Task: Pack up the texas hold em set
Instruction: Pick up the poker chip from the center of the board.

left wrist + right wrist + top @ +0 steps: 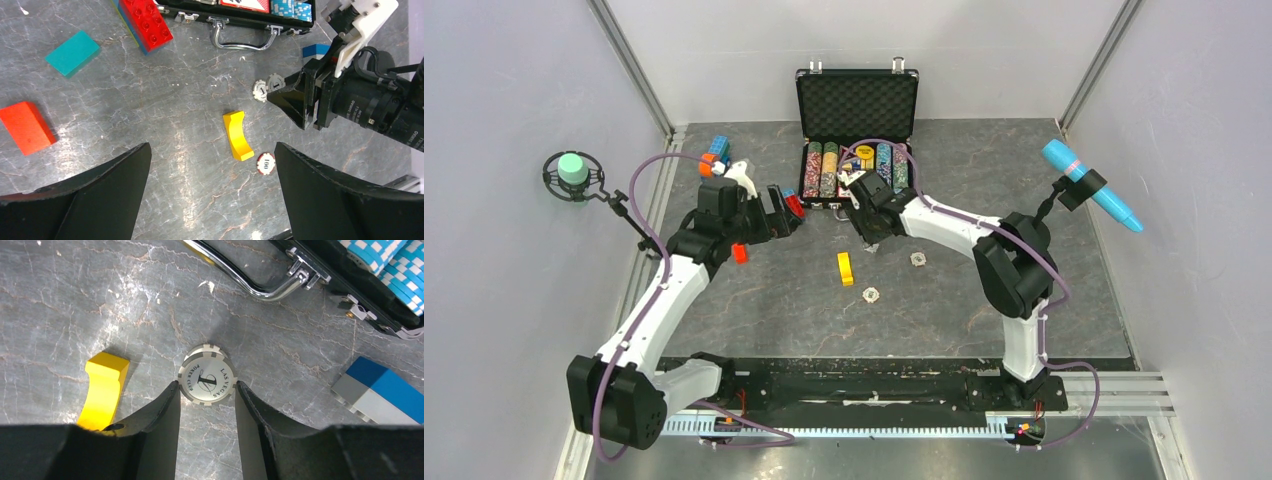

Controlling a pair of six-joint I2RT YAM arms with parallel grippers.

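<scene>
The black briefcase (856, 100) stands open at the back, grey foam in its lid and rows of coloured chips (854, 168) inside. Its silver handle (250, 282) faces me. My right gripper (206, 388) is down at the table in front of the handle, its fingertips shut on the edges of a pale "Las Vegas Poker Club" chip (206, 374). In the left wrist view two pale chips (266, 87) show at its tip. My left gripper (212, 195) is wide open and empty above the table. A pale "100" chip (266, 163) and another loose chip (917, 258) lie on the table.
A yellow curved block (238, 135) lies beside the "100" chip. A red and blue brick stack (145, 22), a teal block (72, 52) and an orange block (26, 127) lie at the left. A blue and grey brick (380, 392) lies right of my right gripper.
</scene>
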